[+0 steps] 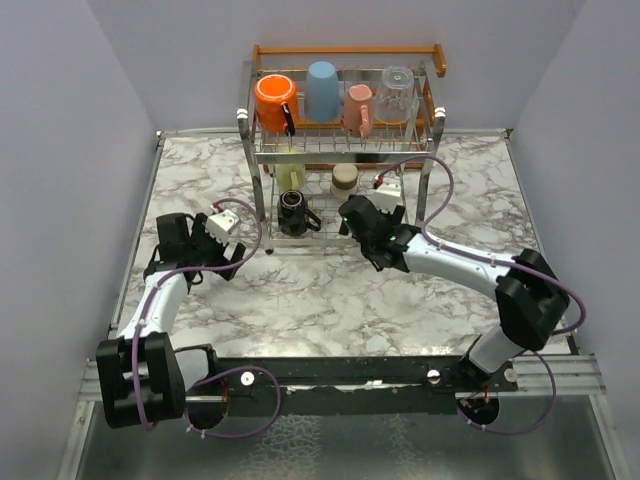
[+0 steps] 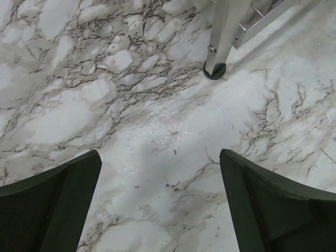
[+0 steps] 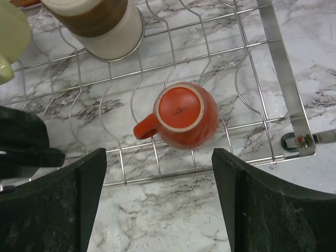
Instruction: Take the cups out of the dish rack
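Cup [image 3: 181, 115], orange-red, sits upside down to drain on the lower tier of the dish rack [image 3: 281, 63], by its front right corner; right hand [image 3: 157, 157] hovers over it, spread apart to straddle it; left hand [image 2: 160, 155] spread too, over the surface [image 2: 105, 105]

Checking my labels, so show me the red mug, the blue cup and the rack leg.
red mug [image 3: 181, 113]: right wrist view, on its upturned base.
blue cup [image 1: 322, 90]: top view, on its side wall.
rack leg [image 2: 224, 31]: left wrist view, on the shaft above the foot.

Cups [image 1: 323, 92] on rack [image 1: 345, 48], seemingly both tiers
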Motion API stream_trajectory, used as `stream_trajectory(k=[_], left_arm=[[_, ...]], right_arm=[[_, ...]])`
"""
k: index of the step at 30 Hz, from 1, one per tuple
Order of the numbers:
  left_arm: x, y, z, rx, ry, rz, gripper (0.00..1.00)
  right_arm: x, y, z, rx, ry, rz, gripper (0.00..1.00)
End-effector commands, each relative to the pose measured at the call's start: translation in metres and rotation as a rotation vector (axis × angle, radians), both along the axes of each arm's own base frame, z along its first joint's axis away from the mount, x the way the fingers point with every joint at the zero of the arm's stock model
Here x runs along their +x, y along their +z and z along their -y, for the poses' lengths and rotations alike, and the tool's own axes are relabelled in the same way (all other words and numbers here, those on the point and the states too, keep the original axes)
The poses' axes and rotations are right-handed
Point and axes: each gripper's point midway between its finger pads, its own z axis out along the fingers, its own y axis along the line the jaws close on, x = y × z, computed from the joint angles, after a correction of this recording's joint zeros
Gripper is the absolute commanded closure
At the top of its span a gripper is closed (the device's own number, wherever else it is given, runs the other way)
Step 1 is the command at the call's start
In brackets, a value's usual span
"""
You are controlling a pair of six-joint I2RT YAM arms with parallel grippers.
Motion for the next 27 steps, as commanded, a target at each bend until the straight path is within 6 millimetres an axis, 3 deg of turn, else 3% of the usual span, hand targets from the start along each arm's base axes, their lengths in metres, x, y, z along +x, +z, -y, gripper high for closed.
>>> stream_trajectory(k=[1,14,21,27], left_arm=[[-0.011,0.004,0.008,-0.014,-0.056,0.020,0.01],[-0.018,0.013,0.013,-0.021,-0.091,0.049,0.01],[-0.021,0.020,0.013,-0.018,-0.083,0.057,0.01],[-0.026,0.029,0.014,-0.016,-0.084,0.078,0.01]], right_arm=[[0.015,-0.005,0.013,-0.113,-0.125,0.018,0.18],[0.037,-0.016,0.021,-0.228,-0.160,0.046,0.11],[0.056,-0.023,0.013,-0.225,-0.133,0.042,0.11],[0.056,-0.037,0.011,-0.242,-0.111,0.028,0.16]])
